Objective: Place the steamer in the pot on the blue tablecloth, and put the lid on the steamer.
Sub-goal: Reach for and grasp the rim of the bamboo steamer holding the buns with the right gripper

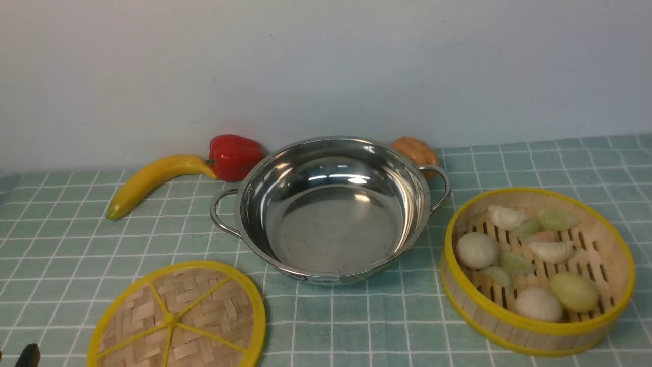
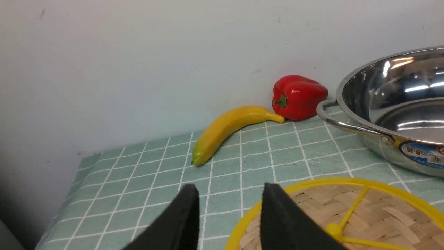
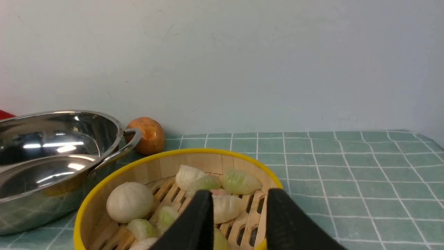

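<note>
The empty steel pot [image 1: 331, 229] stands mid-table on the blue tablecloth [image 1: 356, 326]. To its right sits the steamer [image 1: 509, 321], holding dumplings and buns. The woven lid [image 1: 178, 316] lies flat at the front left. In the left wrist view my left gripper [image 2: 230, 208] is open over the cloth at the lid's [image 2: 364, 211] edge, and one finger [image 2: 288, 218] overlaps the yellow rim. In the front view only a dark fingertip [image 1: 29, 355] of it shows. My right gripper [image 3: 239, 208] is open, raised in front of the steamer's [image 3: 152, 170] near side, with nothing between its fingers; it is outside the front view.
A banana [image 1: 153, 181], a red pepper [image 1: 234, 155] and a brown potato lie by the back wall behind the pot. The cloth's left edge [image 2: 69, 194] drops off near the left gripper.
</note>
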`<action>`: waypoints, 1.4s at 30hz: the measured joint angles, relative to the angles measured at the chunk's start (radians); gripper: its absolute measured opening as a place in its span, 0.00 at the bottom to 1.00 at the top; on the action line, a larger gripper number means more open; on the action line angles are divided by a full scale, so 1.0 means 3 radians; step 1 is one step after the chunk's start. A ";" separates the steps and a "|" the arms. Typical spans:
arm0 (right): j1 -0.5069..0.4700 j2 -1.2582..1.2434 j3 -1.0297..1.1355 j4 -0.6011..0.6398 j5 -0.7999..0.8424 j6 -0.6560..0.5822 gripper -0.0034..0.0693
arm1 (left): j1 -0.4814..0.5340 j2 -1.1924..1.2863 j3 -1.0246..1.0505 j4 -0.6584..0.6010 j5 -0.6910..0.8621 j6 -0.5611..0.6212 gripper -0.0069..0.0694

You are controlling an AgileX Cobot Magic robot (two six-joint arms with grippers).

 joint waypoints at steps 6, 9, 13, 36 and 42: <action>0.0000 0.0000 0.0000 0.0000 0.0000 0.0000 0.38 | 0.0000 0.0000 0.0000 0.0000 0.0000 0.0000 0.41; 0.0000 0.0000 0.0000 0.0000 0.0000 0.0000 0.38 | 0.0000 0.0000 0.0000 0.0000 0.0000 0.0000 0.41; 0.0000 0.0000 0.0000 0.0000 0.0000 0.0000 0.38 | 0.0000 0.0000 0.0000 0.0000 0.0000 0.0000 0.41; 0.0000 0.0000 0.0000 0.1123 -0.0042 0.0697 0.38 | 0.0000 0.0000 0.0000 -0.0868 -0.0300 -0.0653 0.41; 0.0000 0.0000 0.0000 0.1506 -0.0191 0.0763 0.38 | 0.0000 0.0000 0.0000 -0.1764 -0.0599 -0.1411 0.41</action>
